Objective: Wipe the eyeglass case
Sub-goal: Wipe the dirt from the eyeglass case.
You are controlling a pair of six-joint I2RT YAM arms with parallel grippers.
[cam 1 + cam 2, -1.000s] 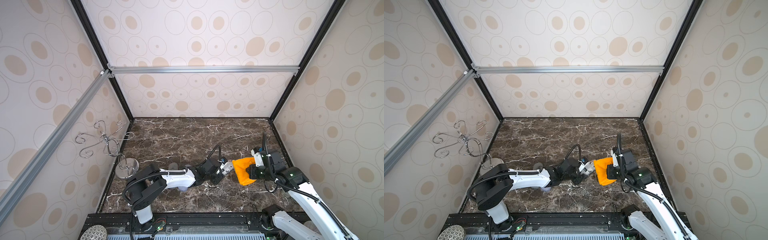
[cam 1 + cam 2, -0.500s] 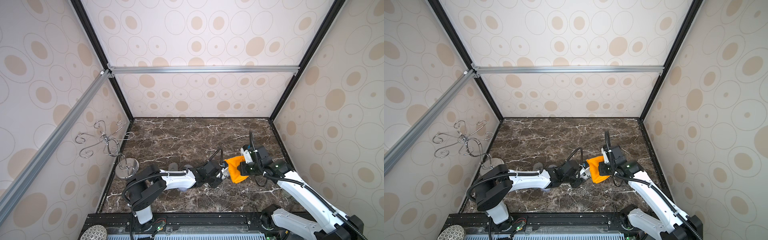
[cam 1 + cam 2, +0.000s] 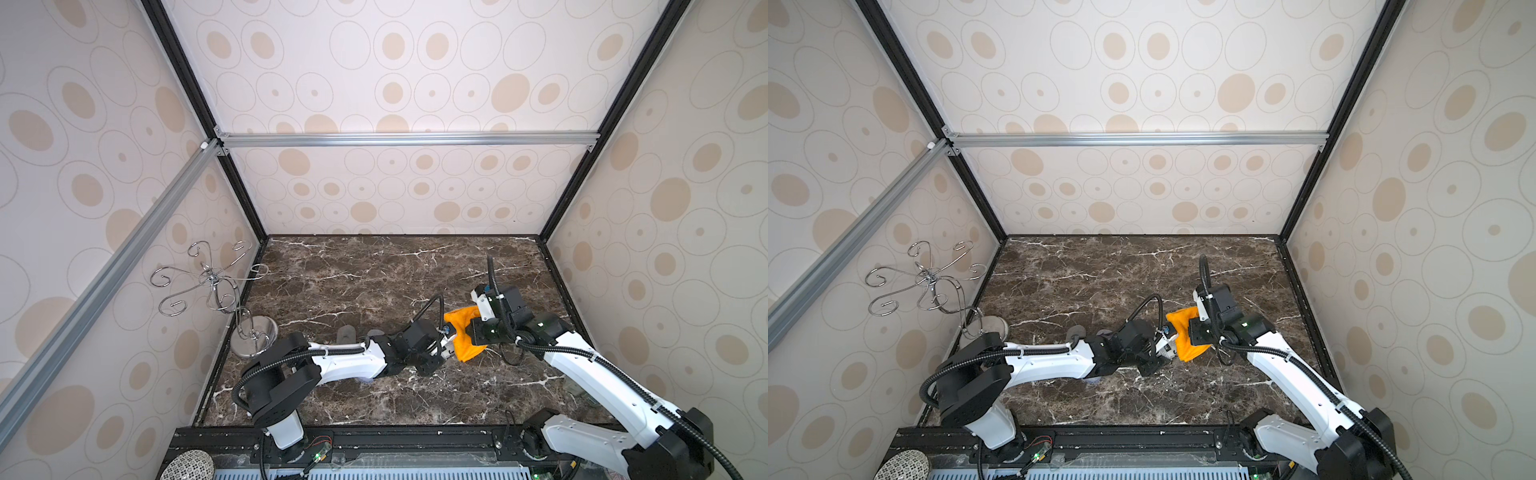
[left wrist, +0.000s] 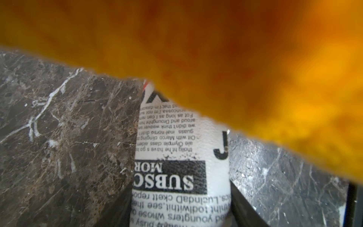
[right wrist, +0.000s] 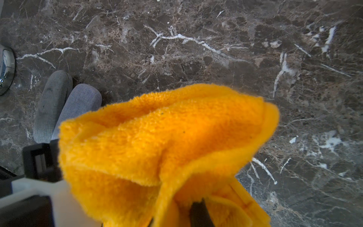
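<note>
Judging by its look, the eyeglass case (image 4: 180, 157) is a light, fairly stiff shell wrapped in a white cover with newspaper print, grained rather than glossy. It should stand a firm rub without denting. It is narrow, though, so sideways pressure could turn it in a grip. The sound place to hold it is across one end, which leaves most of its length free for the cloth, and that is how it is held.

In the left wrist view the case juts out from between two dark fingers, above the marble tabletop (image 3: 374, 282) and not lying on it. The left gripper (image 3: 444, 348) is clenched on its near end, jaws drawn in tight against the sides.

The orange cloth (image 5: 167, 137), thick, fleecy and limp, covers the far end of the case in the left wrist view. It looks pressed against it, though the blur does not let me be sure of contact. The right gripper (image 3: 468, 336) is closed hard on a bunched fold of this cloth, and the rest billows out in front of it. In both top views the two grippers meet nose to nose near the front middle of the table, with the cloth between them.

Farther off, two grey fabric-covered pieces (image 5: 59, 106) lie side by side on the marble beside the left arm. A chrome hook stand (image 3: 253, 332) stands by the wall on the robot's left.
</note>
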